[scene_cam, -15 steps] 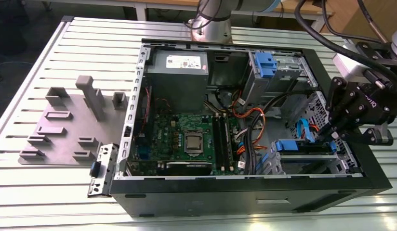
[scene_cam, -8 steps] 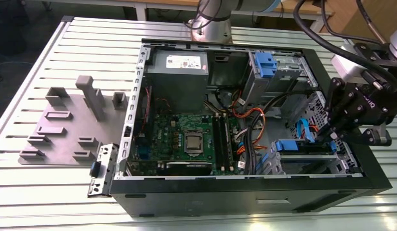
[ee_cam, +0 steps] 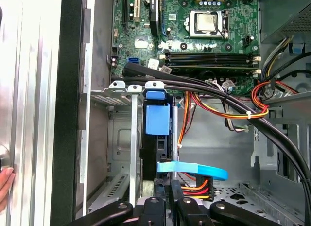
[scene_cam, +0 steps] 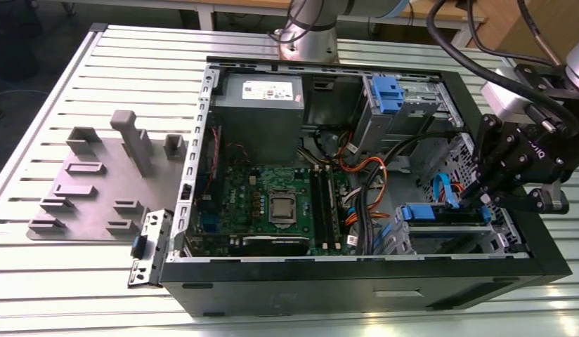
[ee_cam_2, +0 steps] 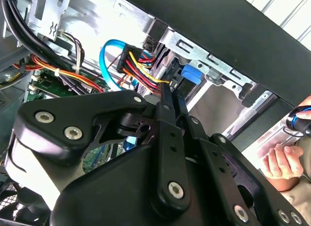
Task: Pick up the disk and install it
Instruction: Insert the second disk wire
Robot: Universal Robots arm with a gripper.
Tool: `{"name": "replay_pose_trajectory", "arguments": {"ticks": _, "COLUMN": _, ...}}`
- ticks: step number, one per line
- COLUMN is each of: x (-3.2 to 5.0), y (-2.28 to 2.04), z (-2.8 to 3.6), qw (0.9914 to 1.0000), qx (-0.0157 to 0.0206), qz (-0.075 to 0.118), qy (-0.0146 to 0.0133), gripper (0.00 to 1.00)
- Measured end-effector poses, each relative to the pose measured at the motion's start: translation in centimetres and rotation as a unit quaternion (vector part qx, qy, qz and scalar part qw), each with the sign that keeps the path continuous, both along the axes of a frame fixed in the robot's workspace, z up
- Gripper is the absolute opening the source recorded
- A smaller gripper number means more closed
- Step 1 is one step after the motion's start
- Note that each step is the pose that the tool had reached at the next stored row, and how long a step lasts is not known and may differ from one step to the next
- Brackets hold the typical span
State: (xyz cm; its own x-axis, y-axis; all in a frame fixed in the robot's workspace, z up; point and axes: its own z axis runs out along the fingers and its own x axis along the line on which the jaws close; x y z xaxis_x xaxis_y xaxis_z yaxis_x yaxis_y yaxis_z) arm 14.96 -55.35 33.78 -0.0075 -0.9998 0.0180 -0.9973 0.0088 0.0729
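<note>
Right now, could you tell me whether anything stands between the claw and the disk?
Nothing solid that I can see: the claw sits right at the disk, which stands in the drive cage. A blue cable and coloured wires crowd close beside the claw's tip.

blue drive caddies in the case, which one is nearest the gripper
The blue caddy in the lower bay, beside the gripper; the other blue caddy sits by the power supply.

A ribbed metal table (scene_cam: 74, 288) — pale, slatted — with a wooden surface (scene_cam: 252, 3) behind it.
</note>
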Motion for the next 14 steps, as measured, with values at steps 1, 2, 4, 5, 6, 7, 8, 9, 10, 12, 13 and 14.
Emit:
{"name": "replay_pose_trajectory", "arguments": {"ticks": 1, "x": 0.0, "y": 0.0, "z": 0.0, "qw": 1.0, "qx": 0.0, "qz": 0.0, "qy": 0.0, "gripper": 0.16}}
{"name": "replay_pose_trajectory", "arguments": {"ticks": 2, "x": 0.0, "y": 0.0, "z": -0.01, "qw": 1.0, "qx": 0.0, "qz": 0.0, "qy": 0.0, "gripper": 0.16}}
{"name": "replay_pose_trajectory", "arguments": {"ticks": 4, "x": 0.0, "y": 0.0, "z": -0.04, "qw": 1.0, "qx": -0.0001, "qz": 0.0, "qy": 0.0, "gripper": 0.16}}
{"name": "replay_pose_trajectory", "arguments": {"ticks": 5, "x": 0.0, "y": 0.0, "z": -0.04, "qw": 1.0, "qx": -0.0001, "qz": 0.0, "qy": 0.0, "gripper": 0.16}}
{"name": "replay_pose_trajectory", "arguments": {"ticks": 6, "x": 0.0, "y": 0.0, "z": -0.05, "qw": 1.0, "qx": 0.0, "qz": 0.0, "qy": 0.0, "gripper": 0.16}}
{"name": "replay_pose_trajectory", "arguments": {"ticks": 7, "x": 0.0, "y": 0.0, "z": -0.05, "qw": 1.0, "qx": 0.0, "qz": 0.0, "qy": 0.0, "gripper": 0.16}}
{"name": "replay_pose_trajectory", "arguments": {"ticks": 8, "x": 0.0, "y": 0.0, "z": -0.05, "qw": 1.0, "qx": -0.0001, "qz": 0.0, "qy": 0.0, "gripper": 0.16}}
{"name": "replay_pose_trajectory", "arguments": {"ticks": 9, "x": 0.0, "y": 0.0, "z": -0.05, "qw": 1.0, "qx": 0.0, "qz": 0.0, "qy": 0.0, "gripper": 0.16}}
{"name": "replay_pose_trajectory", "arguments": {"ticks": 10, "x": 0.0, "y": 0.0, "z": 0.0, "qw": 1.0, "qx": 0.0, "qz": 0.0, "qy": 0.0, "gripper": 0.16}}
{"name": "replay_pose_trajectory", "arguments": {"ticks": 12, "x": 0.0, "y": 0.01, "z": 0.22, "qw": 1.0, "qx": 0.0, "qz": 0.0, "qy": 0.0, "gripper": 0.16}}
{"name": "replay_pose_trajectory", "arguments": {"ticks": 13, "x": 0.0, "y": 0.01, "z": 0.29, "qw": 1.0, "qx": 0.0, "qz": 0.0, "qy": 0.0, "gripper": 0.16}}
{"name": "replay_pose_trajectory", "arguments": {"ticks": 14, "x": 0.0, "y": 0.01, "z": 0.3, "qw": 1.0, "qx": 0.0001, "qz": 0.0, "qy": 0.0, "gripper": 0.16}}
